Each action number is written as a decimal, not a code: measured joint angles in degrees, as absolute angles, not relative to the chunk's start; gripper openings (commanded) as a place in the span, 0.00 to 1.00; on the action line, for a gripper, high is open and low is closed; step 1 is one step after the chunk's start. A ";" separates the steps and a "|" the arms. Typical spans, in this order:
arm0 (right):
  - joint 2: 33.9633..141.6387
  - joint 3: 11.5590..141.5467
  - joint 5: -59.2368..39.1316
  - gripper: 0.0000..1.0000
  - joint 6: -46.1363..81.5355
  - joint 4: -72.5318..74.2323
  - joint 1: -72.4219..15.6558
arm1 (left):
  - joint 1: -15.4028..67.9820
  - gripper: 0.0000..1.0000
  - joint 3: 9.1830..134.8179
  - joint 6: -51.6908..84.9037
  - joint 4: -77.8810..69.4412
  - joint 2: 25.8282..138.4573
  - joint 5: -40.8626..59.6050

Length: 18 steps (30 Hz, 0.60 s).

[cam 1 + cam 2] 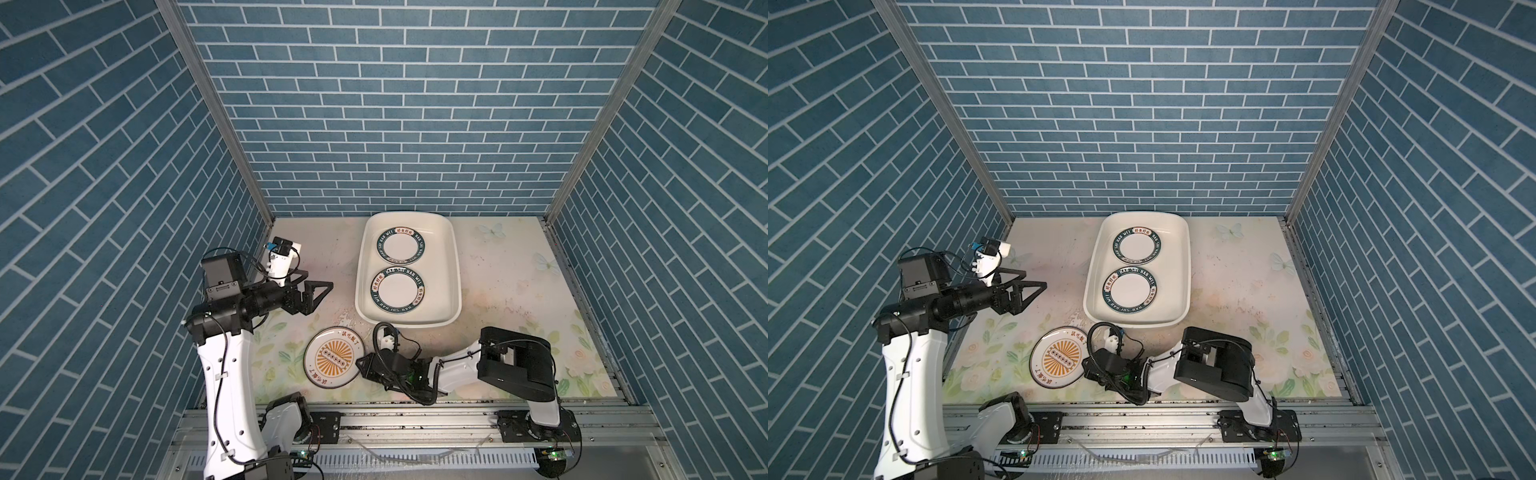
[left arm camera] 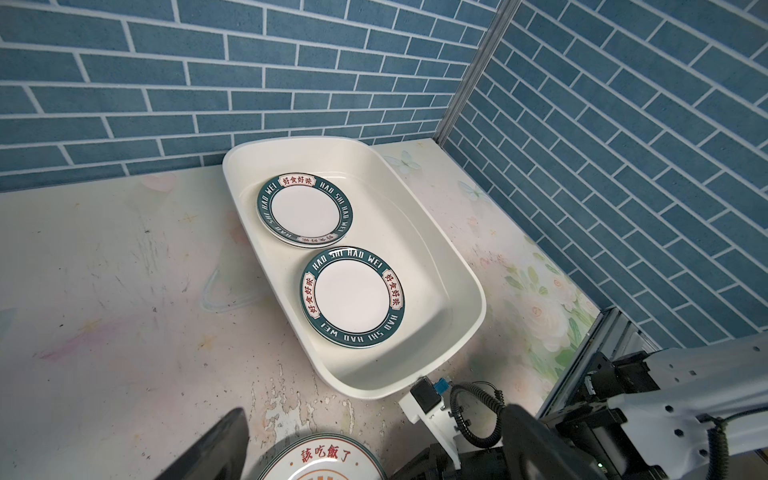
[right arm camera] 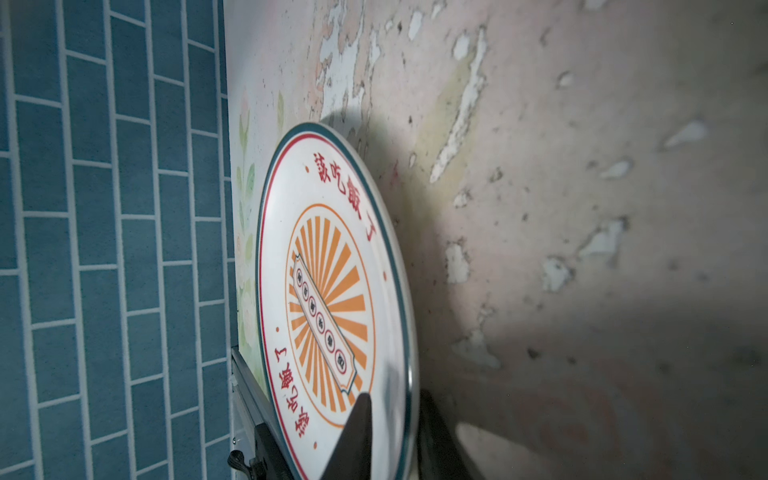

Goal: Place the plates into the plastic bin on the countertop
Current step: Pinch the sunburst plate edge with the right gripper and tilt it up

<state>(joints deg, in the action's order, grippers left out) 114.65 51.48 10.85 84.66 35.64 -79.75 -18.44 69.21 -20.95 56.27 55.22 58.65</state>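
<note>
Floral countertop (image 1: 507, 291) within blue brick walls (image 1: 395, 104). Nearest you, the sunburst plate (image 1: 333, 357) is on the countertop, outside the bin. Your right gripper (image 1: 362, 366) is closing on its right rim, with one finger (image 3: 353, 440) over the face and the other under the rim. Farther back on the left, your left gripper (image 1: 318, 279) hangs above the countertop, jaws spread wide. Beyond, the bin (image 1: 455, 266) holds a near plate (image 1: 397, 290) and a far plate (image 1: 400, 246), both green-rimmed. The far plate rests on the bin's floor.
</note>
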 measured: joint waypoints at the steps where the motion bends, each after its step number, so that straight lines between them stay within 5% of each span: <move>1: 114.74 51.24 10.94 0.19 84.77 36.38 -79.77 | -18.44 0.96 69.04 -20.73 55.96 55.18 58.83; 18: 116.01 48.58 13.08 0.00 86.02 43.77 -79.90 | -18.44 0.97 68.73 -18.24 54.06 55.27 59.75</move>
<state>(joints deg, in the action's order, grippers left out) 116.01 48.58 13.08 86.02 43.77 -79.90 -18.44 68.73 -18.24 54.06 55.27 59.75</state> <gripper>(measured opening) 0.070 0.962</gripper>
